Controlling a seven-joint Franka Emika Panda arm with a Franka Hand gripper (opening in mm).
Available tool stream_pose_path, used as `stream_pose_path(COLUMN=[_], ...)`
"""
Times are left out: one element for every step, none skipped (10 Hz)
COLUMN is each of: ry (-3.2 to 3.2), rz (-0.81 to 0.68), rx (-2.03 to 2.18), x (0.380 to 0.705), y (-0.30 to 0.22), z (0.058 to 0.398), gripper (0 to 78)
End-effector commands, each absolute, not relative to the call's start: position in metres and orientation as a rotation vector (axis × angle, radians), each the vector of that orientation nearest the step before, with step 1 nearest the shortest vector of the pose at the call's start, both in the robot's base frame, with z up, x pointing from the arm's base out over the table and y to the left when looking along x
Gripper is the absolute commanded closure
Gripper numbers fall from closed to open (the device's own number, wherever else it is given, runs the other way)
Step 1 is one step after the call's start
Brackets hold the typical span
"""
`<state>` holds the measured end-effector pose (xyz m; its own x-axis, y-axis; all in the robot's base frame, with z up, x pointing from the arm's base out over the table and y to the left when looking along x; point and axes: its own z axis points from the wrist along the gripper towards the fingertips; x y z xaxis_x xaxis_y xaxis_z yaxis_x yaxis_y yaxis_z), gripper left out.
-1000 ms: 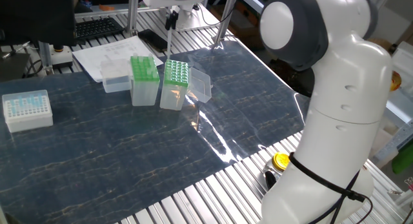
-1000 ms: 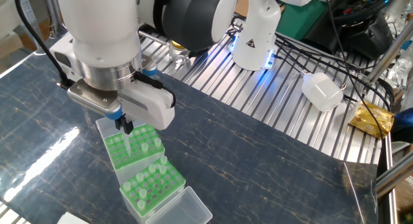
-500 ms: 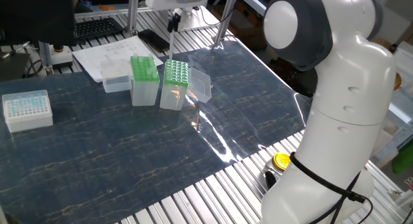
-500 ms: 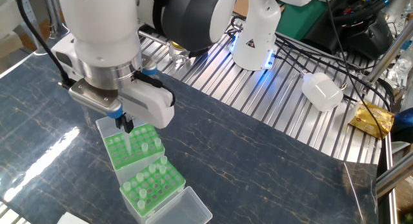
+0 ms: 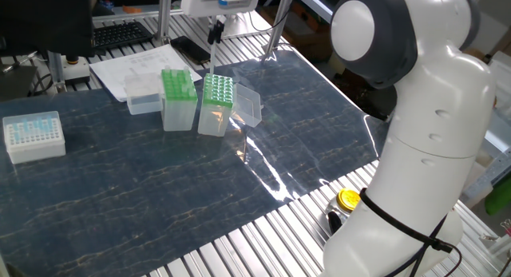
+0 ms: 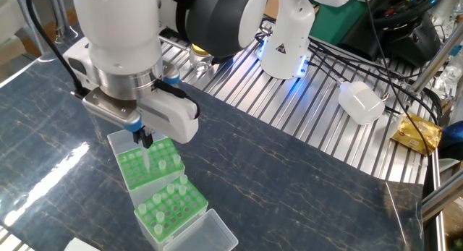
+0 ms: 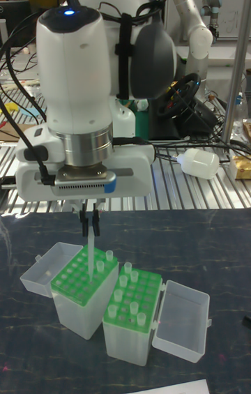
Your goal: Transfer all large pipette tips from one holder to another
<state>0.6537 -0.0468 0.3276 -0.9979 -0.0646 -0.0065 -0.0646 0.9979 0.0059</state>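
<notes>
Since a second ago the black two-finger gripper (image 7: pixel 89 221) has descended slightly, its fingers pinched on one slender clear-whitish pipette tip (image 7: pixel 90 256), which hangs upright with its point just above the left green-topped translucent rack (image 7: pixel 82 277). Most of the other large pipette tips (image 7: pixel 123 284) stand scattered in the holes of the right green-topped rack (image 7: pixel 134 305), which touches the first at its 3 o'clock side. In the tall view, both racks' clear hinged lids (image 7: pixel 183 319) lie open at 9 and 3 o'clock, the dark marbled table mat (image 6: pixel 304 186) lies bare beyond them, and in one fixed view a white box of pale-blue tips (image 5: pixel 33 136) sits well apart near the mat's edge.
</notes>
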Motion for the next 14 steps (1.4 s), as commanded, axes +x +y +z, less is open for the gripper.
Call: stream_pose_path(ry=[3.125,3.122,3.12,3.117,3.116,3.116,3.112,3.112,3.113,3.117,3.118,3.118,3.119,3.119], rz=[0.019,0.028,0.032,0.031,0.029,0.022,0.013,0.005,0.005,0.005,0.005,0.005,0.005,0.005], rx=[-0.102,-0.105,-0.116,-0.127,-0.143,-0.151,-0.144,-0.136,-0.123,-0.129,-0.131,-0.131,-0.129,-0.129], x=[0.652,0.652,0.653,0.654,0.654,0.655,0.656,0.656,0.656,0.656,0.656,0.656,0.656,0.656], y=[-0.045,-0.045,-0.044,-0.045,-0.045,-0.045,-0.045,-0.044,-0.044,-0.044,-0.044,-0.044,-0.044,-0.044], z=[0.32,0.316,0.312,0.308,0.306,0.305,0.304,0.303,0.303,0.303,0.303,0.303,0.303,0.303], gripper=[76.4,76.4,76.4,76.4,76.4,76.4,76.4,76.4,76.4,76.4,76.4,76.4,76.4,0.2])
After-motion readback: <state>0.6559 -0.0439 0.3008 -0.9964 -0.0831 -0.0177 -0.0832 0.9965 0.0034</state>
